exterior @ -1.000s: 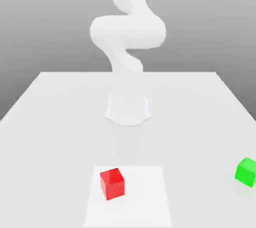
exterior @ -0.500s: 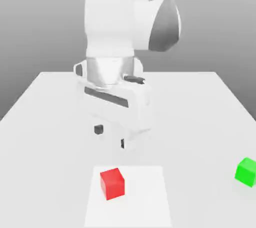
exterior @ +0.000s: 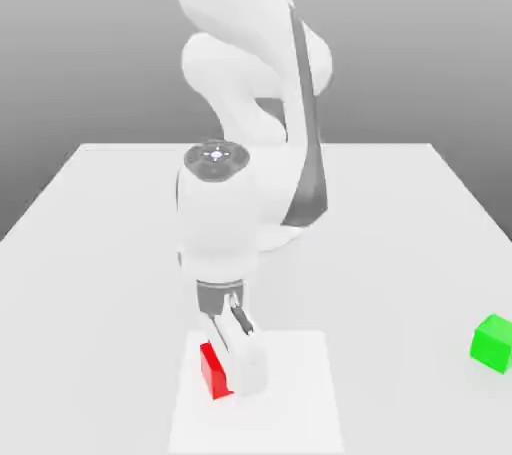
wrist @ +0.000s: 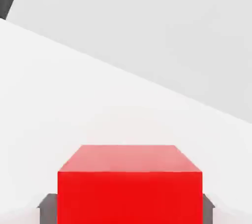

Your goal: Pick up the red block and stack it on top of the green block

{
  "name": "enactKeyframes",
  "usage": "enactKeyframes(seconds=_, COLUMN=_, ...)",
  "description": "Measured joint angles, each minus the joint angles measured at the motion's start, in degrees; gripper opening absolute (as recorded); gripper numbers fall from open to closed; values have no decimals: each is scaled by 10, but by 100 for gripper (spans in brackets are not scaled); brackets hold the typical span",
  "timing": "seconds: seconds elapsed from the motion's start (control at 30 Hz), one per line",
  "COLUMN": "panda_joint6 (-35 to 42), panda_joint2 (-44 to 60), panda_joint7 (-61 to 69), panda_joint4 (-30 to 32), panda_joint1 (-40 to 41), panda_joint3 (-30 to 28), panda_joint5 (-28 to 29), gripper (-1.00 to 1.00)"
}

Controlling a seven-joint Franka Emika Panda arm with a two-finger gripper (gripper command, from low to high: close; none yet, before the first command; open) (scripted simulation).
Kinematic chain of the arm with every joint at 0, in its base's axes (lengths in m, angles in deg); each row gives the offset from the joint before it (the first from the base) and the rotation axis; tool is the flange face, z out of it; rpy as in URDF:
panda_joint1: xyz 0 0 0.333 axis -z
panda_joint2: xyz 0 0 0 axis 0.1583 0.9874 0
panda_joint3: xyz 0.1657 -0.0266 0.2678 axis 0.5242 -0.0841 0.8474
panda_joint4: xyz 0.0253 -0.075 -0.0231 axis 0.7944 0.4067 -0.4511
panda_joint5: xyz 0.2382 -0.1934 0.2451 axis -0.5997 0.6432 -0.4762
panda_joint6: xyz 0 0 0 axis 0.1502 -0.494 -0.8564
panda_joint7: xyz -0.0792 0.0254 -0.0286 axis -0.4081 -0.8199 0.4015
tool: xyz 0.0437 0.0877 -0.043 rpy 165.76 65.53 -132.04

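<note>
The fingers (wrist: 48,210) are closed on the red cube (exterior: 213,373), one pad against each of two opposite faces in the hand view, with no gap that we can make out. In the exterior view we find the cube in the lower part of the frame, a little toward the exterior view's left, on the white square (exterior: 300,413), partly behind the Panda hand (exterior: 240,358). We judge it light and stiff, not fragile, and its plain, smooth faces may let it slip or twist if the pads bite too near an edge. The best hold, to our mind, is what we have here: two parallel side faces, taken squarely and near their middle, leaving the top and bottom free, so that the underside can later settle flat on the green cube (exterior: 492,344). That one sits at the lower right of the exterior view, well apart, on the table (exterior: 400,263). Against the exterior view of half a second ago, the hand is lower and right at the red cube; there it hangs above and behind it, fingers spread and empty. The red cube shows no clear shift from its spot on the square, and the green cube is where it was. We see no lift so far.
</note>
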Motion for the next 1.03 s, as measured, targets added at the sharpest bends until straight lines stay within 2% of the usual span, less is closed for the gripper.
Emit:
enactKeyframes(seconds=0.07, panda_joint6=1, panda_joint2=-1, panda_joint7=0, panda_joint4=0, panda_joint1=0, panda_joint3=0, panda_joint5=0, gripper=-100)
enactKeyframes(seconds=0.27, panda_joint6=95, panda_joint2=-111, panda_joint7=27, panda_joint4=16, panda_joint1=6, panda_joint3=17, panda_joint5=-36, gripper=-100)
enactKeyframes(seconds=0.73, panda_joint6=210, panda_joint2=-80, panda_joint7=204, panda_joint4=-121, panda_joint1=-269, panda_joint3=214, panda_joint5=10, gripper=-100)
enactKeyframes(seconds=0.8, panda_joint6=195, panda_joint2=-51, panda_joint7=197, panda_joint4=-132, panda_joint1=-287, panda_joint3=217, panda_joint5=37, gripper=-100)
enactKeyframes(seconds=0.9, panda_joint6=148, panda_joint2=8, panda_joint7=159, panda_joint4=-139, panda_joint1=-312, panda_joint3=189, panda_joint5=94, gripper=-100)
enactKeyframes(seconds=0.93, panda_joint6=137, panda_joint2=22, panda_joint7=150, panda_joint4=-140, panda_joint1=-319, panda_joint3=181, panda_joint5=107, gripper=100)
enactKeyframes(seconds=1.03, panda_joint6=137, panda_joint2=22, panda_joint7=150, panda_joint4=-140, panda_joint1=-319, panda_joint3=181, panda_joint5=107, gripper=100)
